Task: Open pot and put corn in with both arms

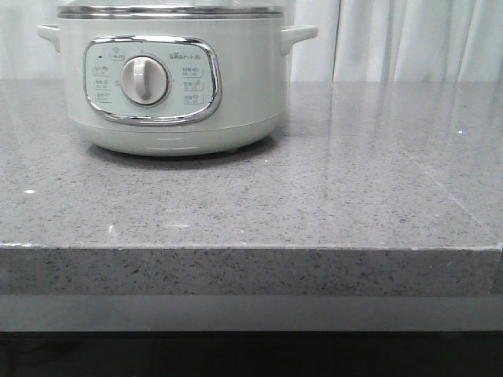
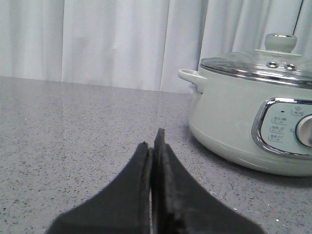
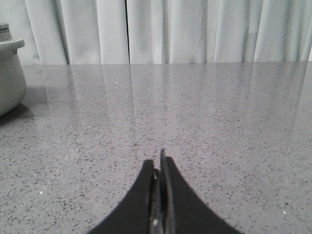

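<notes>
- The pot (image 1: 173, 78) stood on the grey table (image 1: 314, 204), toward the far left part of it in the front view, with its panel (image 1: 152, 80) and dial (image 1: 144, 80) facing the camera.
- Its two handles (image 1: 299, 35) pointed out to the sides, and the metal rim (image 1: 170, 11) ran around the top.
- In the left wrist view the glass lid (image 2: 258, 66) was on the pot, with a round knob (image 2: 280, 42) on top; the pot was closed.
- The left gripper (image 2: 157, 146) was low over the table, with its two dark fingers (image 2: 139, 175) pressed together and nothing between them.
- The pot was near this gripper, ahead of it and to one side, and they did not touch.
- The right gripper (image 3: 158, 165) was also low over the table, its fingers (image 3: 170, 195) closed together and holding nothing.
- In the right wrist view only the edge of the pot (image 3: 9, 73) was seen, well apart from this gripper.
- The corn was not seen in any of the three views, so I cannot tell where it was.
- The arms themselves were not seen in the front view.
- A white curtain (image 1: 409, 39) hung behind the table.
- The table surface was speckled and shiny, and the curtain was reflected in it.
</notes>
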### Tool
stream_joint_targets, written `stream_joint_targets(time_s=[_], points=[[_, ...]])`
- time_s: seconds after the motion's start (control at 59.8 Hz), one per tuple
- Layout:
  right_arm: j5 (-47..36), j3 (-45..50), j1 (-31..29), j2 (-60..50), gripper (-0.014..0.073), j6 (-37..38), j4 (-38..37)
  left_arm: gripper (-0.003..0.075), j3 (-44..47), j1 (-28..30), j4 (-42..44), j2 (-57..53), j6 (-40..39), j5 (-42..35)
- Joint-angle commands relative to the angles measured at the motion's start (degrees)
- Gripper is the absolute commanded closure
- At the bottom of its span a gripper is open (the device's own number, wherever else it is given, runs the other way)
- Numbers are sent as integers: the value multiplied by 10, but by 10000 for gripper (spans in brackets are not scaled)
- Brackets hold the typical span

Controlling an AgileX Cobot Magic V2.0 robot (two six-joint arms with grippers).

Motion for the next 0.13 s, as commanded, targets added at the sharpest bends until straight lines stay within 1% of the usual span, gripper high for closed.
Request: stream_joint_targets(time_s=[0.0, 0.117], points=[[-49, 0, -3, -13, 661, -2, -3, 741, 3, 1, -2, -10, -4, -47], [-49, 0, -3, -13, 661, -2, -3, 741, 3, 1, -2, -10, -4, -47]])
